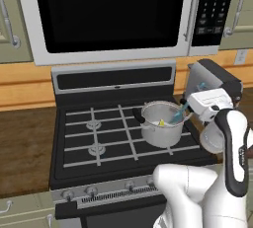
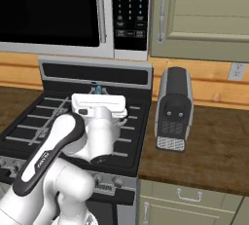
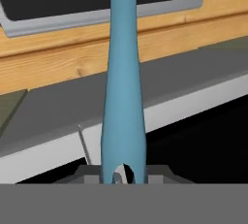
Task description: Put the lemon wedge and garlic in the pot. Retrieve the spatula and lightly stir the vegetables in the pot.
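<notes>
Gripper: your gripper (image 1: 190, 107) is clamped on the spatula (image 3: 123, 97), whose handle runs up the middle of the hand view.
Spatula: you see its light-blue shaft slanting from the hand down into the pot (image 1: 163, 132), blade end inside the rim.
Pot: it sits on the stove (image 1: 94, 138), on the right-hand grates, black handle pointing left.
Lemon wedge: the lemon wedge (image 1: 161, 122) lies inside the pot, just beside the blade.
Garlic: you cannot make it out; the pot wall may hide it.
Done: wedge in, spatula retrieved.
Left: you likely only have the light stirring to finish.
Beyond: the coffee machine stands on the counter, right of the stove.
</notes>
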### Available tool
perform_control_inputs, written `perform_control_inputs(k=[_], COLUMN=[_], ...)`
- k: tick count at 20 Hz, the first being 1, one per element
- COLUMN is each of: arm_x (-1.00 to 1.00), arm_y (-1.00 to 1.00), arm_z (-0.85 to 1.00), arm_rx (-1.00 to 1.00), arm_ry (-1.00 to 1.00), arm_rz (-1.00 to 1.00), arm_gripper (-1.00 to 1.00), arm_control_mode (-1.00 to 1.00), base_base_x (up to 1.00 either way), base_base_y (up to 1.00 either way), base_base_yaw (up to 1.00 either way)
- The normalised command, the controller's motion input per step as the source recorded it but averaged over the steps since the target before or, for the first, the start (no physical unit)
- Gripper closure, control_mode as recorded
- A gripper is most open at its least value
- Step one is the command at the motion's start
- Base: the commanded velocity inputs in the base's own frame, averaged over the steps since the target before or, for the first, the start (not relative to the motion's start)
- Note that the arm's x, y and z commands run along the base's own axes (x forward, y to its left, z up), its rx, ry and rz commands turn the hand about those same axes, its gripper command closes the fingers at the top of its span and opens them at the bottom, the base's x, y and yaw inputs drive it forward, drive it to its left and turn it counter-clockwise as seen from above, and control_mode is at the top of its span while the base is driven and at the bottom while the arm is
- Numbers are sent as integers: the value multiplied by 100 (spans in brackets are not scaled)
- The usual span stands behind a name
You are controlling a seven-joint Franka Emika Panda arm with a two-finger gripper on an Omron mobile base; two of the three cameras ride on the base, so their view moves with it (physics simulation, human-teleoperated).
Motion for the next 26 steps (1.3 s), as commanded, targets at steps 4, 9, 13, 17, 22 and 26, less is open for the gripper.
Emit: perform_control_inputs(k=[4, 9, 13, 17, 22, 26], arm_x=[39, 29, 1, 5, 23, 19], arm_y=[13, 9, 10, 6, 0, 0], arm_z=[-21, -30, -25, -27, -20, -34], arm_rx=[0, 0, 0, 0, 0, 0], arm_ry=[0, 0, 0, 0, 4, 12], arm_rz=[-8, -8, -7, -9, -11, -11], arm_gripper=[100, 100, 100, 100, 100, 100], arm_control_mode=[-100, -100, -100, -100, -100, -100], base_base_x=[0, 0, 0, 0, 0, 0], base_base_y=[0, 0, 0, 0, 0, 0], base_base_yaw=[0, 0, 0, 0, 0, 0])
